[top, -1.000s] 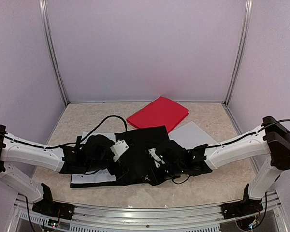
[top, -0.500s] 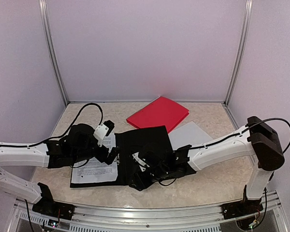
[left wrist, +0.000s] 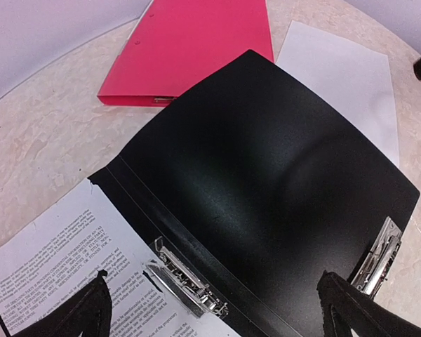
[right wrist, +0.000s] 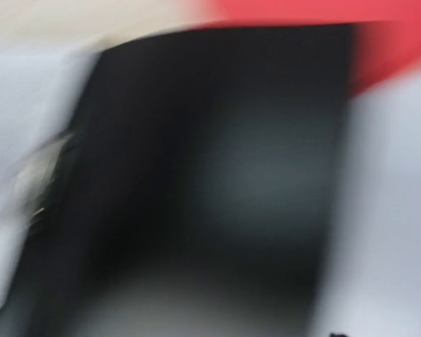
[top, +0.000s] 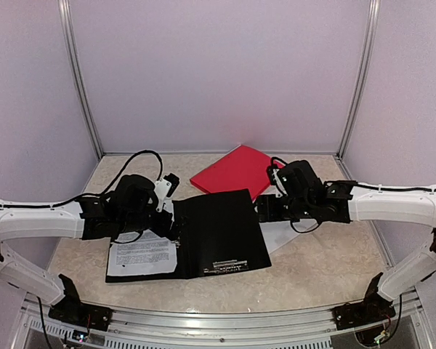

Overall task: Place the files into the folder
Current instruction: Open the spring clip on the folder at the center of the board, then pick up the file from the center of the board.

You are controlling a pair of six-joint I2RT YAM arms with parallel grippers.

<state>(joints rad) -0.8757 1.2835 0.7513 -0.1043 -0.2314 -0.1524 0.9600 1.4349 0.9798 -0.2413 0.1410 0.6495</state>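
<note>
— What's on the left?
— The left gripper (left wrist: pixel 217 319), fingers spread wide, hovers over the printed sheet (top: pixel 139 254) on the black folder (top: pixel 218 233)'s left flap, its long axis running left to right.
— And the blank sheet (left wrist: pixel 344 77)?
— Right of the folder, partly under its edge. It looks thin and floppy; pinch a free corner. The right gripper (top: pixel 265 209) is partly spread.

A beige marbled counter (top: pixel 312 262) is boxed in by plain pale lilac walls (top: pixel 218 73) behind and at both sides, with silver metal posts (top: pixel 80 80) in the back corners. A metal rail (top: pixel 225 320) edges its near side.
</note>
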